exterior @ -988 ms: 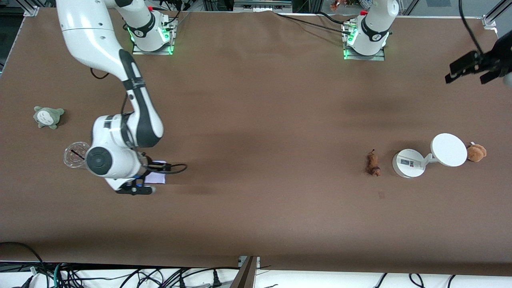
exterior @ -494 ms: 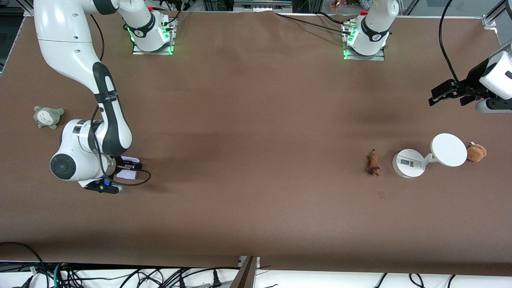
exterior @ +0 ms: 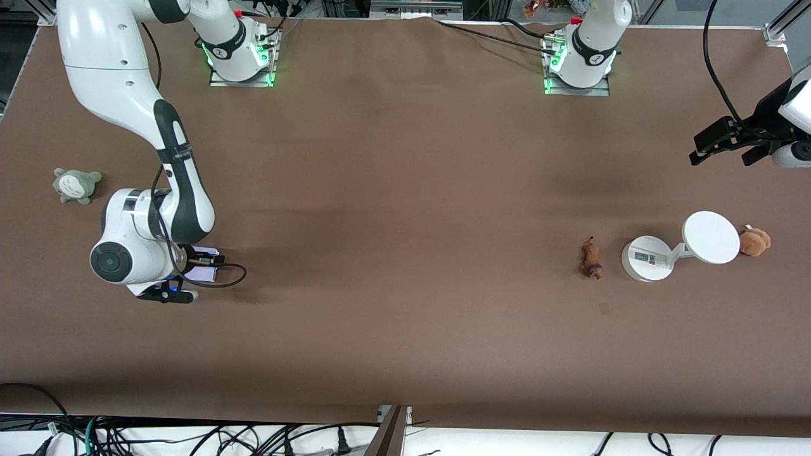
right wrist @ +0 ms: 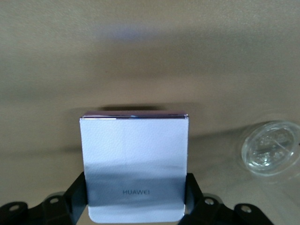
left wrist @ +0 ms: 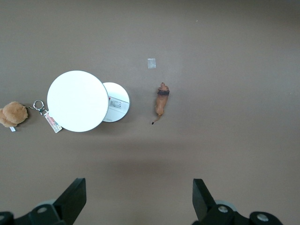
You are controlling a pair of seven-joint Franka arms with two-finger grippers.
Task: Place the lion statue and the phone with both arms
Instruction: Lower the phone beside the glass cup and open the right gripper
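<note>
Carrying the phone [right wrist: 135,166] is the step in hand for the right gripper [exterior: 201,266]: its jaws are clamped on the phone's two side edges, and the right wrist view shows the flat lavender slab held off the desk [exterior: 405,253], with its shadow below it. This gripper hangs over the right arm's end of the desk. A clear plastic lid [right wrist: 271,147] lies on the desk just beside that spot, and a grey-green plush [exterior: 76,184] sits a little way off, farther from the front camera.

The lion [exterior: 591,259] has not been picked up. It lies on the desk toward the left arm's end, just beside a white two-disc device [exterior: 678,246] but not touching it; a brown plush [exterior: 754,242] rests at the device's other end. The left gripper [exterior: 728,139] is high in the air near that end of the desk, jaws spread wide and empty. Its wrist view looks straight down on the lion, the device and a small pale tag [left wrist: 151,63] on the desk.

Judging from this, one half of the task is under way and the other has not begun. The next move likely calls for the right arm to lower the phone flat at its place and release it. The left arm must descend over the lion, turning its jaws to close across the narrow body. It needs to keep clear of the white device close alongside.
</note>
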